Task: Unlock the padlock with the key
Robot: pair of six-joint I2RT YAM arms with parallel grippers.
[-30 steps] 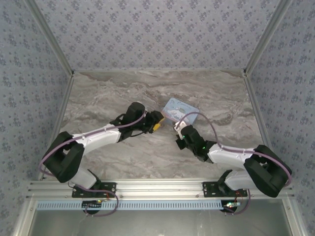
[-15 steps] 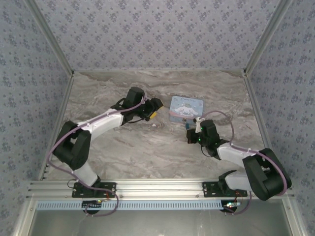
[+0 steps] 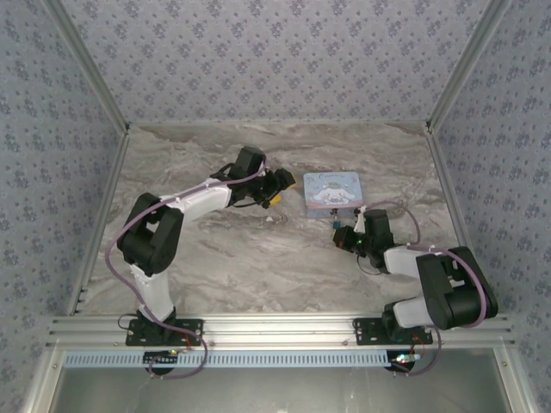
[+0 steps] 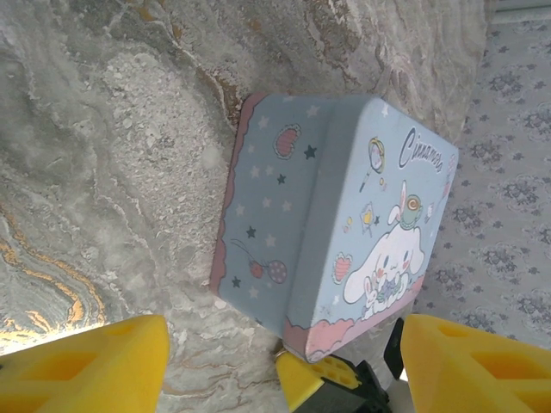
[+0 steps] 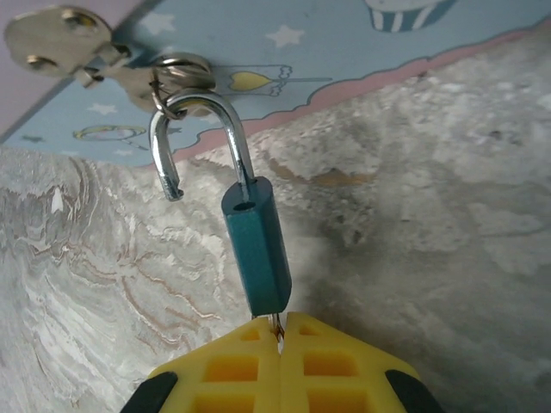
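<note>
The right gripper (image 5: 280,331) was clamped shut on the key (image 5: 276,323), a thin sliver of it showing under the small padlock (image 5: 256,249). The padlock's teal body stood on the key with its shackle sprung open, just off the edge of the pale blue cartoon tin (image 5: 258,34), over the marble table (image 5: 413,215). The shackle hung on the tin's metal latch. The left gripper (image 3: 277,189) was spread wide, empty, beside the tin.

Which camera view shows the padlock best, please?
The right wrist view: the padlock is close and sharp, shackle open. From above it is too small to tell; the left wrist view faces the tin.
</note>
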